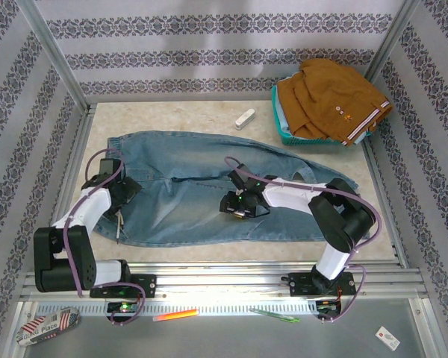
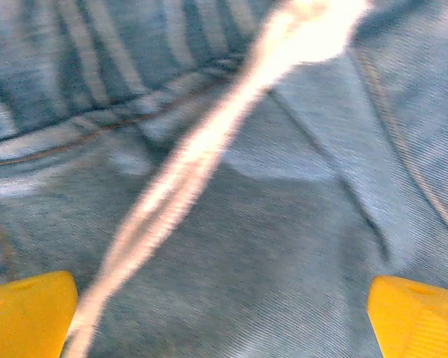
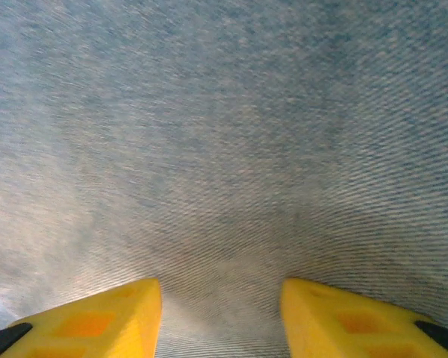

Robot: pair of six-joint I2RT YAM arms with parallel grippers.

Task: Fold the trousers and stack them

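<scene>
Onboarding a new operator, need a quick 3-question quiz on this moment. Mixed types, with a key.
1. True or false: a brown garment lies piled on the teal basket at the far right.
2. Which arm works at the gathered waistband end of the trousers? A) left B) right C) neither
3. Short answer: do the fingers of the left tool stand together or apart?

Key: 1 true; 2 A; 3 apart, open over the denim.
</scene>
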